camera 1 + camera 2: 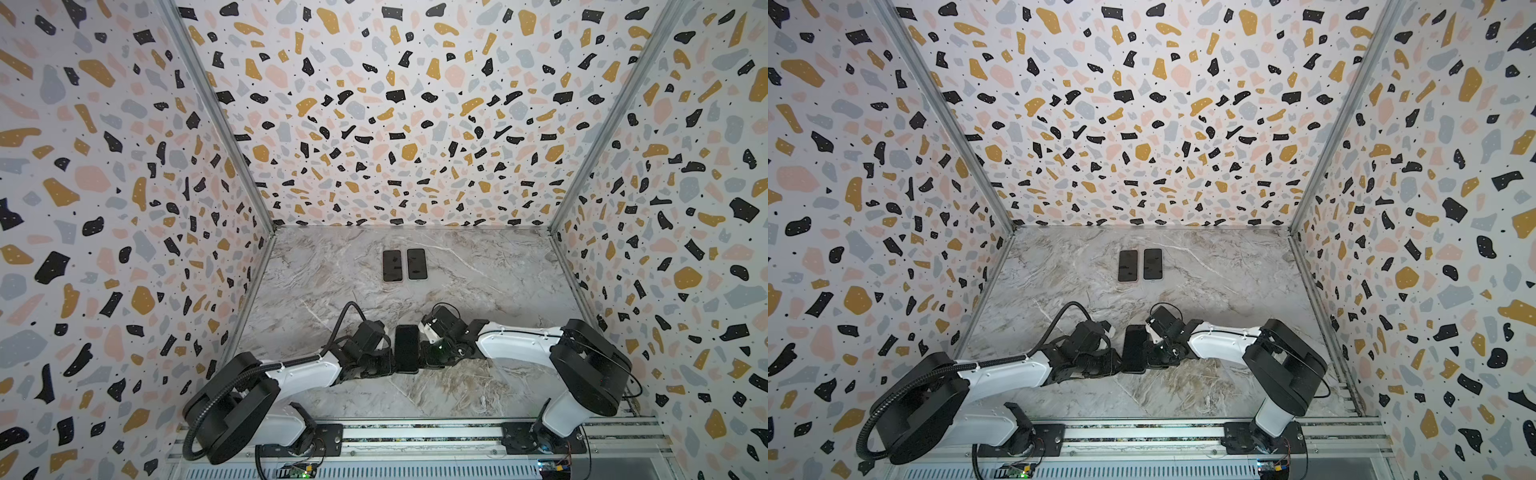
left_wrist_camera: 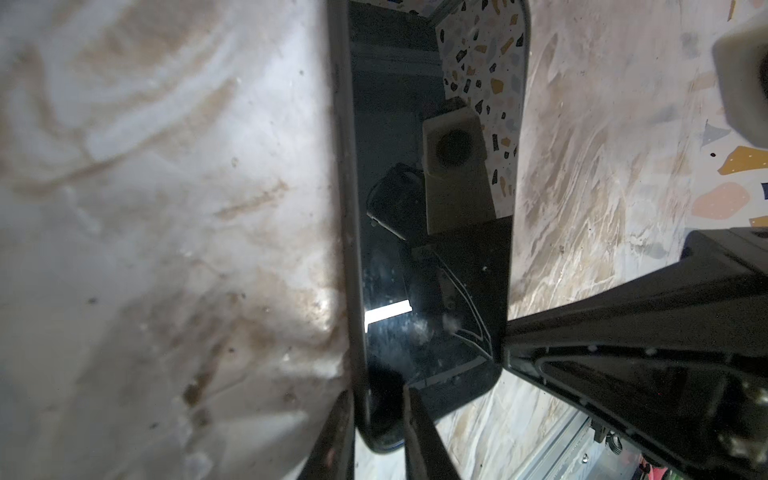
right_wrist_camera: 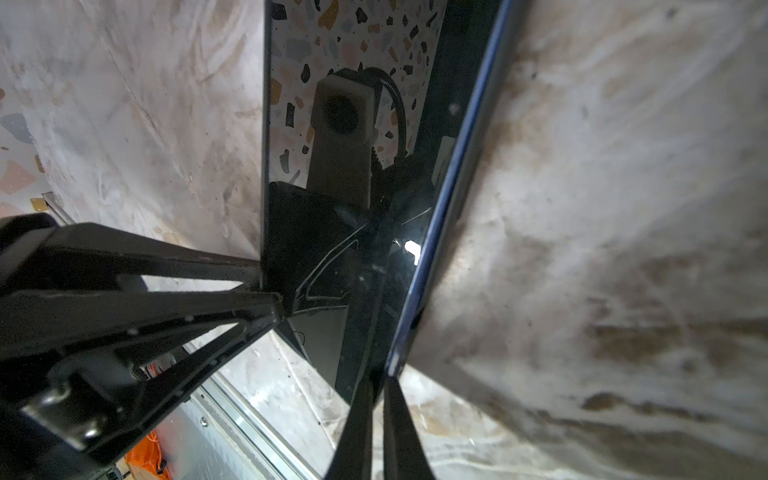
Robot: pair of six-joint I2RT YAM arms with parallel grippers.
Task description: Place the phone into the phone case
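A dark phone [image 1: 406, 348] [image 1: 1134, 348] is held just above the marble table near its front, between both grippers. My left gripper [image 2: 378, 395] [image 1: 390, 362] is shut on one corner, where the phone case's grey rim [image 2: 345, 208] wraps the glossy screen [image 2: 395, 104]. On the opposite side, my right gripper [image 3: 378, 382] [image 1: 422, 358] is shut on the phone's blue edge [image 3: 453, 166]. The screen mirrors the wrist cameras and the wall. How far the phone sits inside the case I cannot tell.
Two more dark phones [image 1: 392, 266] [image 1: 417, 264] lie side by side, screens up, toward the back of the marble table [image 1: 478, 270]. Patterned walls close in three sides. A metal rail [image 1: 415, 434] with both arm bases runs along the front.
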